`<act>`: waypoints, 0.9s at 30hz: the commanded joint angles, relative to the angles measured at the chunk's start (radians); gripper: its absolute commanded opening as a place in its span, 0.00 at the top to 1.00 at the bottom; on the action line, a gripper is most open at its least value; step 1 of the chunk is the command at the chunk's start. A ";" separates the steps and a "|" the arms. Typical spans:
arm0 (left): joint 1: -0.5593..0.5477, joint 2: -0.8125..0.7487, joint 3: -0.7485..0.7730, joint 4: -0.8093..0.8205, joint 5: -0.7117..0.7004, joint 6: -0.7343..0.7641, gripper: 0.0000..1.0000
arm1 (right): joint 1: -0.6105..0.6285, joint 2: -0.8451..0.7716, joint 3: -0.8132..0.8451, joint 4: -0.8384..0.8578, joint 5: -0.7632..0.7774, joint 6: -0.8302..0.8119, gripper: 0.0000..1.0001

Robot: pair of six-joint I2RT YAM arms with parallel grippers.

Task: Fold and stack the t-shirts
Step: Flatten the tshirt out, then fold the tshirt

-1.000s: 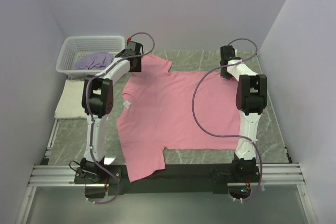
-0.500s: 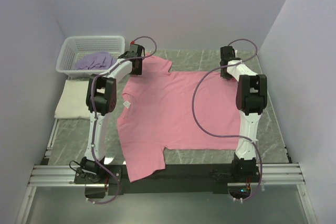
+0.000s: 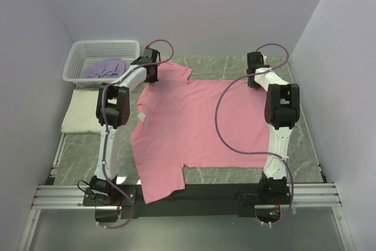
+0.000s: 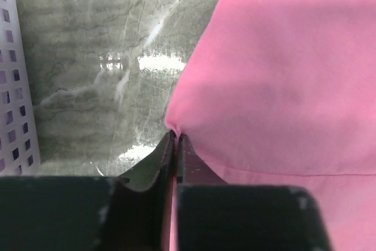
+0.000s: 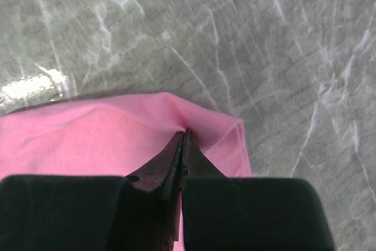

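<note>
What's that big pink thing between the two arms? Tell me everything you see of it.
It is a pink t-shirt, soft plain fabric, spread flat on the grey marbled table, neck toward the left arm with a small white label. One short sleeve lies at the far side, the other drapes over the near edge. The left gripper pinches the far sleeve's edge, the right gripper a far hem corner.

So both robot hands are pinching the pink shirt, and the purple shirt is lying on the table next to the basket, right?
Almost. The left gripper and the right gripper are both pinching the pink shirt, but the purple shirt lies inside the basket, not next to it. The top external view shows it.
</note>
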 commanded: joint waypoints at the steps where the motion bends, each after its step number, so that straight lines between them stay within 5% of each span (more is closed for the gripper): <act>1: 0.023 0.008 -0.026 -0.014 0.005 0.007 0.96 | -0.021 -0.064 0.037 0.033 0.046 -0.013 1.00; 27: 0.095 -0.209 -0.123 0.207 0.186 -0.047 0.99 | -0.101 -0.137 0.062 0.066 0.038 -0.036 1.00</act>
